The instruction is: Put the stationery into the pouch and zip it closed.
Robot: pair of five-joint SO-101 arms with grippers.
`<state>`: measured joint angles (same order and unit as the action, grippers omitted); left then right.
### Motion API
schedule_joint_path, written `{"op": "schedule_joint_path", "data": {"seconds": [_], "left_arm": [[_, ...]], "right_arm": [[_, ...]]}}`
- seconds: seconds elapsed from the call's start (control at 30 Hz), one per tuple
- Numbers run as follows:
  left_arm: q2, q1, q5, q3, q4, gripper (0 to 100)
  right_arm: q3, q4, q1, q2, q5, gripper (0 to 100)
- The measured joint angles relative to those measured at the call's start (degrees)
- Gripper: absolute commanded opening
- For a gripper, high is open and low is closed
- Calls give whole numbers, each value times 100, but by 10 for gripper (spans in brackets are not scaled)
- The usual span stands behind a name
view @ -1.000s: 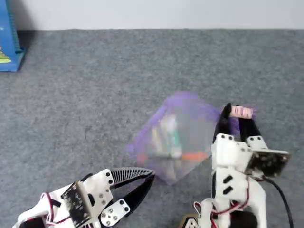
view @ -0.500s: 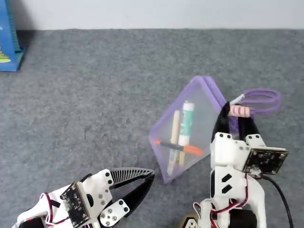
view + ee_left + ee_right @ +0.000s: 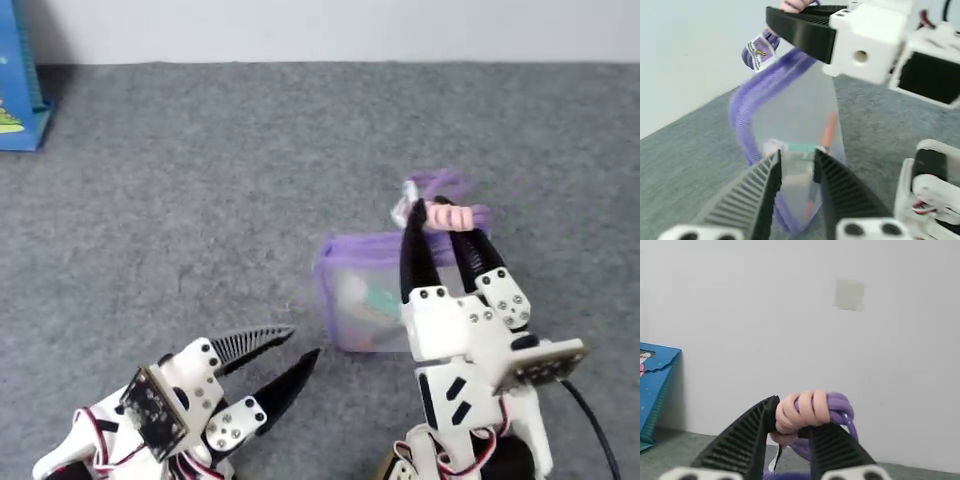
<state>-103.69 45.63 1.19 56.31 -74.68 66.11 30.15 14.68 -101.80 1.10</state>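
The clear pouch (image 3: 362, 292) with purple edging hangs off the grey table from its pink zipper pull (image 3: 447, 215). My right gripper (image 3: 440, 218) is shut on that pull, which the right wrist view shows as pink coils (image 3: 802, 410) between the fingers, with the purple cord loop (image 3: 840, 407) behind. Through the pouch (image 3: 790, 110) I see an orange pen (image 3: 828, 132) and a white and green stick (image 3: 790, 148) inside. My left gripper (image 3: 305, 342) stands open well above the table, its tips just short of the pouch's lower left corner; the left wrist view has the gripper (image 3: 796, 156) facing the pouch's lower part.
A blue paper bag (image 3: 15, 85) stands at the far left back corner by the white wall. The table is covered in grey carpet (image 3: 200, 180), bare across the left and back.
The right gripper has swung left and up with the zipper pull. The pouch, hanging tilted half a second ago, now hangs beneath it. The left gripper has turned slightly toward the pouch.
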Motion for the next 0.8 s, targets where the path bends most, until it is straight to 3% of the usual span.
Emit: {"op": "schedule_joint_path", "data": {"seconds": [0.23, 0.4, 0.8], "left_arm": [[0, -721, 404, 0, 0, 232], [0, -967, 519, 0, 0, 232], [0, -993, 527, 0, 0, 231]], "right_arm": [[9, 264, 141, -9, 0, 192], [431, 325, 352, 246, -18, 193], [378, -1345, 352, 2743, -26, 197]]}}
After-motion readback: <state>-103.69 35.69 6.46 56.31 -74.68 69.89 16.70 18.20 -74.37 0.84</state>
